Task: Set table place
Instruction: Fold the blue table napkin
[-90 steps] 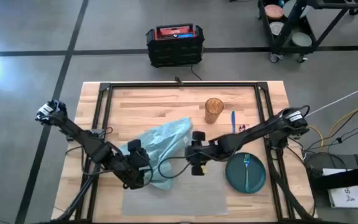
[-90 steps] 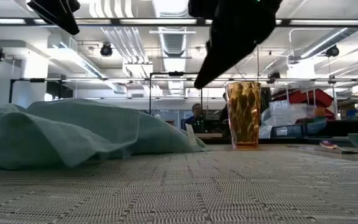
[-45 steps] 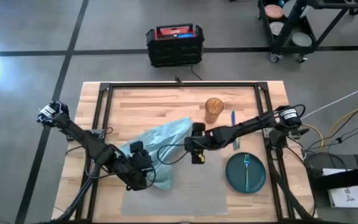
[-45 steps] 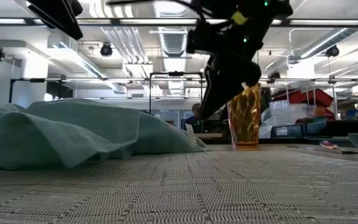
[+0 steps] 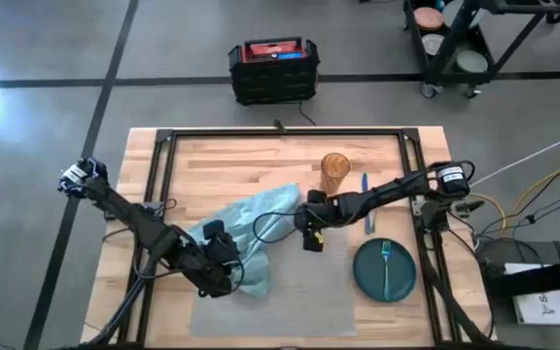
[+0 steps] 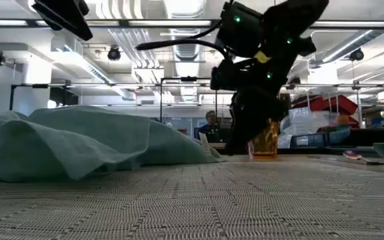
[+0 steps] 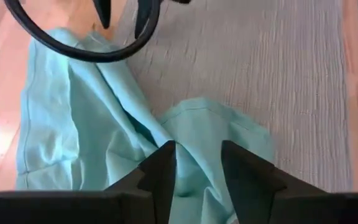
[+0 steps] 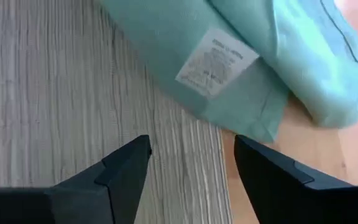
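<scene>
My right claw, fingers spread and empty, hangs low over the upper edge of the grey placemat, which lies at the desk's lower middle. I judge the teal napkin is being cleared off the mat; next I must pinch its near corner. My left claw is open over the cloth. My right wrist view shows the napkin's label.

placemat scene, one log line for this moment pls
left gripper: open, over teal napkin | right gripper: open, above placemat corner by napkin | plate with fork, off placemat
</scene>
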Tool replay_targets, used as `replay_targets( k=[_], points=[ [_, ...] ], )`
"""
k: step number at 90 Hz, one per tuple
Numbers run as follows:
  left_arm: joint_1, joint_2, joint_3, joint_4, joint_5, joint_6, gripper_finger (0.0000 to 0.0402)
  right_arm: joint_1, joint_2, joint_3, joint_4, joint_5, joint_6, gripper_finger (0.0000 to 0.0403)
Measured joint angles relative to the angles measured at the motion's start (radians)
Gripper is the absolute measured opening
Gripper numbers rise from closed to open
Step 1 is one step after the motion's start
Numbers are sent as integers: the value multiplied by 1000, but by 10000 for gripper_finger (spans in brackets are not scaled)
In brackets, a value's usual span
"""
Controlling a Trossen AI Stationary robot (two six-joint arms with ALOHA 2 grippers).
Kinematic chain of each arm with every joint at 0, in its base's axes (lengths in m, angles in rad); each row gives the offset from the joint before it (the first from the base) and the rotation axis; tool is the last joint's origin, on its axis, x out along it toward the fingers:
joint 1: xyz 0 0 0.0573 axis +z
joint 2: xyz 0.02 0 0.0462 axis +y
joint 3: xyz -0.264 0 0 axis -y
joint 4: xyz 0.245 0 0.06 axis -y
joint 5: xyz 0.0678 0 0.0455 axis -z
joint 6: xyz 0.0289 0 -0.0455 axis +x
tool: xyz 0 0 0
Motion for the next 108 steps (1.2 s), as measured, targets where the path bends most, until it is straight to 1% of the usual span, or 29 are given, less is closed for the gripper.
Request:
replay_targets(
  k=[12,21,30,37,50,61,66,77,82,90,100,108],
  points=[
    [0,0,0,3,-47,0,115,-8,0,-17,70,4,30,212],
    [0,0,0,4,-50,1,114,-15,0,-24,113,10,33,208],
    [0,0,0,11,-50,0,114,-26,0,-23,211,25,39,205],
    [0,0,-3,18,-50,0,114,-39,0,-32,246,37,46,203],
    [0,0,-6,42,-50,0,114,-59,41,-50,247,29,92,205],
    [0,0,-8,71,-50,0,114,-58,104,-52,313,28,107,204],
    [0,0,-8,79,-49,0,114,-59,131,-44,346,29,113,202],
    [0,0,-8,89,-49,0,114,-59,159,-23,343,30,116,191],
    [0,0,-8,84,-45,0,114,-59,162,-21,340,29,113,181],
    [0,0,-8,87,-43,0,114,-58,162,-15,330,22,111,152],
    [0,0,-8,86,-43,2,114,-58,163,-9,326,12,88,94],
    [0,0,-8,86,-43,4,114,-58,164,-8,323,20,81,39]
  ],
)
